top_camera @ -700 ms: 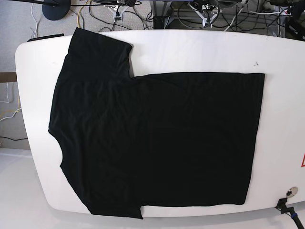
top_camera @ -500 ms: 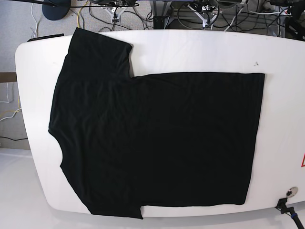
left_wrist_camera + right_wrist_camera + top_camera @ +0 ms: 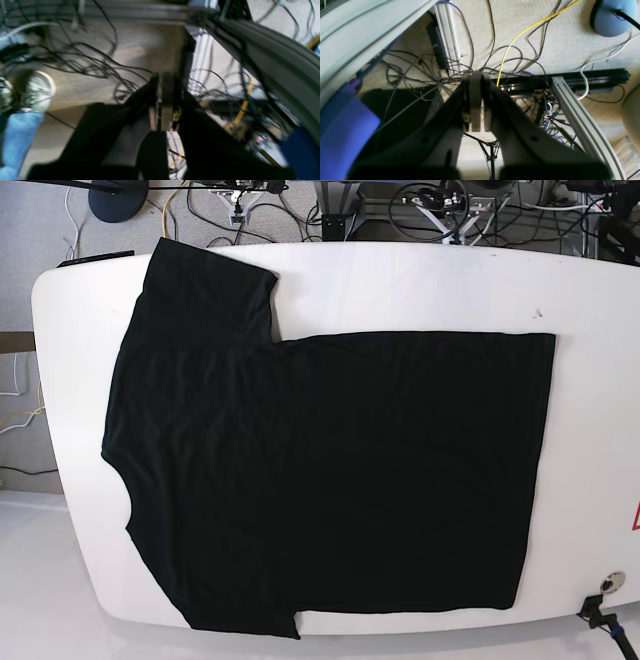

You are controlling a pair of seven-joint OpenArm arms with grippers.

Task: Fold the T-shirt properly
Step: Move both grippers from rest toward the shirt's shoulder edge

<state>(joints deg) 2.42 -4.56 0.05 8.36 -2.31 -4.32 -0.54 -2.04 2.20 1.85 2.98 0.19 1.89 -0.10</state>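
Lying flat on the white tabletop (image 3: 400, 285), the black T-shirt (image 3: 330, 480) is spread out with its body reaching toward the tabletop's right end and its hem a straight edge there. One sleeve points to the tabletop's far edge at the upper left, its tip just reaching that edge; the other sleeve lies at the near edge at the lower left and hangs slightly over it. The neck opening shows as a curved notch on the shirt's left side. The cloth is lightly wrinkled and unfolded.

Neither arm is over the tabletop in the base view. Beyond the far edge of the tabletop lie tangled cables (image 3: 230, 200) on a pale carpet (image 3: 40, 220).

The left tool (image 3: 162, 100) has its two fingers pressed together with nothing between them; its picture is blurred and shows floor cables behind. The right tool (image 3: 477, 100) also has its fingers together and empty, above the carpet, with a yellow cable (image 3: 520, 35), black cables and an aluminium frame rail (image 3: 580, 120) under it. Neither tool touches the T-shirt.
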